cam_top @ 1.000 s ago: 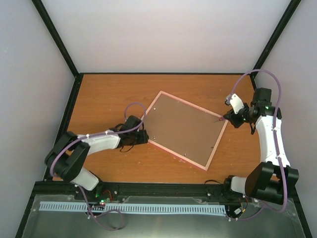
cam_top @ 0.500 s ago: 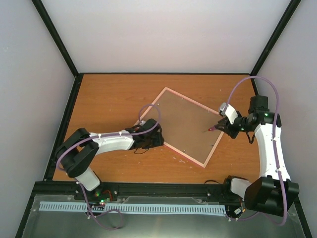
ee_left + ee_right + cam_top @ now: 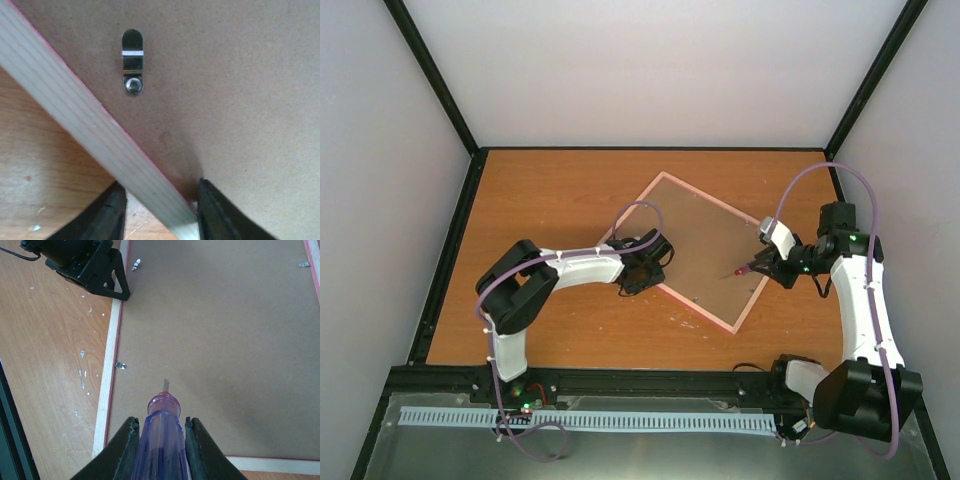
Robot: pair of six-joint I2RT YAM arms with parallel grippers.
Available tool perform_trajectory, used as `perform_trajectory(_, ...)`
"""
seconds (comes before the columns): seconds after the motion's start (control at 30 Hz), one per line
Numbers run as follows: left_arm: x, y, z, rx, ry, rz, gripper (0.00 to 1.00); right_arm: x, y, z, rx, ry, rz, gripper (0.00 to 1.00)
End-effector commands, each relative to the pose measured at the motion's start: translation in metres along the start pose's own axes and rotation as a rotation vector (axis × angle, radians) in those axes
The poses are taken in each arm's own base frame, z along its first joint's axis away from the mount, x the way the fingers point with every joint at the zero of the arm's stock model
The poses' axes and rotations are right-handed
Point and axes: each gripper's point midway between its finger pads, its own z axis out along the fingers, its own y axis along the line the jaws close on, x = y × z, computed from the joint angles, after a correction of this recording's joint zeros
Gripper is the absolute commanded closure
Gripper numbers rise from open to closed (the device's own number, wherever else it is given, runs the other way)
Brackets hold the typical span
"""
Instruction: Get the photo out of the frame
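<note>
1. The frame (image 3: 107, 390) lies face down on the desk (image 3: 540, 200), right of centre and turned diamond-wise, with its pink border around the upturned brown backing board (image 3: 705, 245).
2. The photo cannot be seen; the backing board covers the whole opening.
3. A metal retaining clip (image 3: 133, 62) sits on the board near the left rail, pointing inward over the board. A second clip (image 3: 120, 365) sits on the same rail.
4. The left gripper (image 3: 638, 272) is at the frame's left edge. Its jaws straddle the pale wooden rail, one finger on the desk side and one on the board side. Whether they clamp the rail cannot be told.
5. The right gripper (image 3: 767, 266) is over the frame's right part. Its jaws are narrow and hold a screwdriver (image 3: 162, 412) by its translucent blue-purple handle.
6. The screwdriver tip points down at the backing board; whether it touches cannot be told.
</note>
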Motion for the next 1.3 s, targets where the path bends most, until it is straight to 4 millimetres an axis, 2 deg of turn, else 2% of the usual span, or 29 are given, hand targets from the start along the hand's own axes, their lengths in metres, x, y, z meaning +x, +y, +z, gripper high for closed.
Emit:
perform_trajectory(0.0, 0.027, 0.041, 0.02, -0.146, 0.083, 0.04, 0.65, -0.007, 0.01, -0.004, -0.012, -0.033, -0.044, 0.97)
perform_trajectory(0.17, 0.015, 0.066, 0.017, -0.139, 0.068, 0.114, 0.88, -0.01, 0.027, -0.005, -0.073, -0.049, -0.067, 0.97)
perform_trajectory(0.27, 0.0, 0.073, 0.012, -0.081, 0.057, 0.178, 0.95, -0.01, 0.043, -0.001, -0.134, -0.046, -0.091, 0.97)
perform_trajectory(0.43, -0.015, 0.068, 0.009, -0.021, 0.019, 0.315, 0.99, -0.018, 0.068, 0.014, -0.227, -0.048, -0.102, 0.97)
perform_trajectory(0.5, -0.02, 0.072, 0.009, -0.042, -0.002, 0.306, 0.99, -0.025, 0.072, 0.023, -0.239, -0.044, -0.105, 0.97)
perform_trajectory(0.63, -0.022, 0.065, 0.003, 0.006, -0.02, 0.264, 0.99, -0.036, 0.068, 0.033, -0.23, -0.026, -0.097, 0.97)
perform_trajectory(0.73, -0.021, 0.059, -0.001, 0.055, -0.023, 0.241, 0.98, -0.036, 0.063, 0.033, -0.223, 0.007, -0.098, 0.97)
perform_trajectory(0.8, -0.02, 0.052, -0.005, 0.095, -0.022, 0.247, 0.96, -0.032, 0.06, 0.033, -0.205, 0.032, -0.121, 0.97)
perform_trajectory(0.83, -0.018, 0.044, -0.008, 0.134, -0.013, 0.263, 0.91, -0.03, 0.058, 0.032, -0.197, 0.044, -0.137, 0.97)
perform_trajectory(0.93, -0.018, 0.026, -0.021, 0.23, -0.017, 0.282, 0.58, -0.022, 0.062, 0.031, -0.211, 0.083, -0.156, 0.97)
perform_trajectory(0.97, -0.02, 0.022, -0.024, 0.239, -0.026, 0.268, 0.52, -0.02, 0.062, 0.032, -0.217, 0.091, -0.156, 0.97)
perform_trajectory(1.07, -0.032, 0.006, -0.03, 0.241, -0.05, 0.236, 0.47, -0.017, 0.063, 0.034, -0.223, 0.1, -0.152, 0.97)
perform_trajectory(1.27, -0.036, -0.017, -0.011, 0.188, -0.011, 0.21, 0.48, -0.013, 0.068, 0.043, -0.261, 0.103, -0.129, 0.97)
